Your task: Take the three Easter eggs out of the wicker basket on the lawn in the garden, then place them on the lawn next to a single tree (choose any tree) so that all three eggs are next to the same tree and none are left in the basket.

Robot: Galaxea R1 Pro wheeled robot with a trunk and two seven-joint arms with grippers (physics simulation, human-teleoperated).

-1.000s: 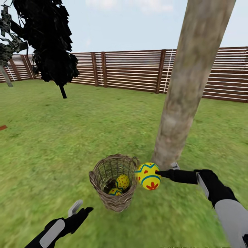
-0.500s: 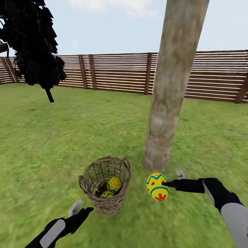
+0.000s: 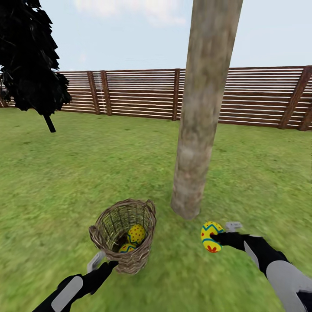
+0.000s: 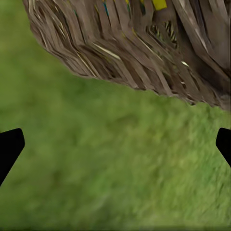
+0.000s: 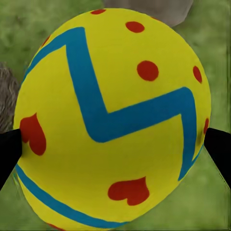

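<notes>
Yellow, with blue zigzag bands and red hearts, the small held Easter egg (image 3: 212, 236) sits between the jaws of the right gripper (image 3: 215, 238), which clamp it from both sides; the right wrist view shows a dark fingertip (image 5: 9, 149) against each flank of the egg (image 5: 111, 118). It hangs above the green, slightly patchy lawn (image 3: 86, 173), near the foot of the thick pale grey-brown tree trunk (image 3: 197, 130).

Procedure for the step in hand (placing the egg beside the tree), as judged from this position:
1. Lower the egg until it touches grass before parting the jaws; a rounded shell dropped from height is likely to roll.
2. Keep it near the trunk base and apart from the round brown woven wicker basket (image 3: 123, 236).
3. Withdraw upward, not sideways.

Two further yellow eggs (image 3: 132, 238) lie inside the basket and remain to be moved. The left gripper (image 3: 102, 262) rests just beside the basket's near wall, jaws spread wide and holding nothing (the left wrist view shows weave (image 4: 144, 48) ahead of the parted tips).

Against the frame one second earlier, the egg was touching the basket rim; it is now well clear, lower, and just in front and to the right of the trunk base. The whole view has also shifted, so the camera has moved.
</notes>
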